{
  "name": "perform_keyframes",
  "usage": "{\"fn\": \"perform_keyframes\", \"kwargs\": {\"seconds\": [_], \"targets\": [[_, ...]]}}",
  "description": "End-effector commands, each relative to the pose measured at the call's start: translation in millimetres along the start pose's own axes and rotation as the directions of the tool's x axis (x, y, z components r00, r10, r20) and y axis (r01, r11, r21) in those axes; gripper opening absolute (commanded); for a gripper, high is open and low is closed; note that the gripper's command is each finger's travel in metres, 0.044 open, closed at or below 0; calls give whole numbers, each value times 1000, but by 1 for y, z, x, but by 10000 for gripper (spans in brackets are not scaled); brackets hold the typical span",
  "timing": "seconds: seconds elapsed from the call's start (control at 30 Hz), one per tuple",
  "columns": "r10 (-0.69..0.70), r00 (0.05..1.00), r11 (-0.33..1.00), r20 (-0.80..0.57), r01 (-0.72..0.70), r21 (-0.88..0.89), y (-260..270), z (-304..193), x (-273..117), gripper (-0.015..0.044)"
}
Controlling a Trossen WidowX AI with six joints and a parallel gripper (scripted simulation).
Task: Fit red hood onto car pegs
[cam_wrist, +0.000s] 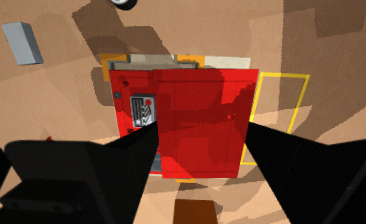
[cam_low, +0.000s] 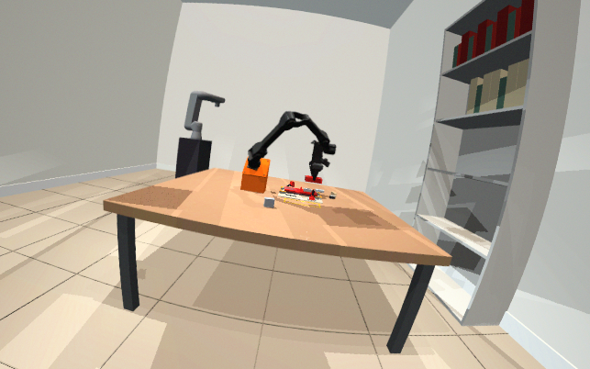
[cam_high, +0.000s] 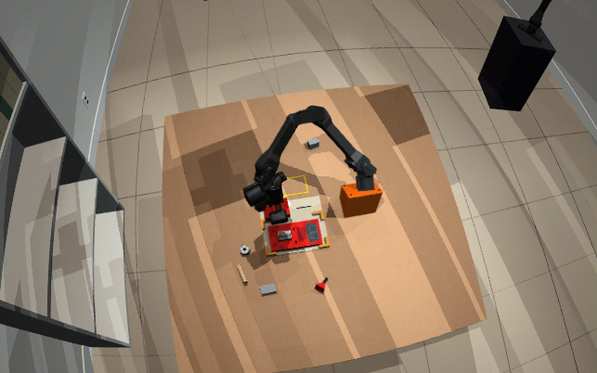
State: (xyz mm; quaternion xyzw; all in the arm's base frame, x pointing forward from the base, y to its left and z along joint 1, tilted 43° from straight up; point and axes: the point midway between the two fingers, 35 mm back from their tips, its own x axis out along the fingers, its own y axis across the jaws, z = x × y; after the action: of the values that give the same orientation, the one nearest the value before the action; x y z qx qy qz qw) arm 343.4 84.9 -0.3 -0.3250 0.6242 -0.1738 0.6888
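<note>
The red hood [cam_high: 285,209] [cam_low: 307,179] [cam_wrist: 204,125] is off the table, roof toward the wrist camera. My gripper [cam_high: 279,216] [cam_low: 314,178] [cam_wrist: 200,125] is shut on it, with one finger at each side. The red chassis [cam_high: 302,237] [cam_low: 295,190] [cam_wrist: 139,82] sits in the pale jig [cam_high: 307,204] [cam_wrist: 229,62]. The engine block [cam_high: 284,235] [cam_wrist: 143,111] is on its deck. In the wrist view the hood overlaps part of the chassis, beside the engine. Two pegs show there near the engine; the others and the hood's holes are hidden or too small to tell.
A yellow outline [cam_high: 307,184] [cam_wrist: 284,75] lies beside the jig. A silver block [cam_high: 313,143] [cam_low: 269,202], a wheel [cam_high: 244,248], a wooden stick [cam_high: 242,274], a grey plate [cam_high: 268,289] [cam_wrist: 23,43] and a small red part [cam_high: 320,287] lie around. The orange base [cam_high: 361,201] [cam_low: 254,181] carries the arm.
</note>
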Motion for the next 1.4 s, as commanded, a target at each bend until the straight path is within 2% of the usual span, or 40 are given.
{"fn": "perform_keyframes", "kwargs": {"seconds": [0.0,0.3,0.53,0.83,1.37], "targets": [[-3,1000,1000,-6,3,15,27,-2,1,0],[-20,1000,999,-8,20,44,79,-10,3,0],[-20,1000,999,-8,21,45,76,-10,10,0],[-22,1000,999,-8,23,45,78,-12,53,0],[-22,1000,999,-8,23,45,78,-13,54,0]]}}
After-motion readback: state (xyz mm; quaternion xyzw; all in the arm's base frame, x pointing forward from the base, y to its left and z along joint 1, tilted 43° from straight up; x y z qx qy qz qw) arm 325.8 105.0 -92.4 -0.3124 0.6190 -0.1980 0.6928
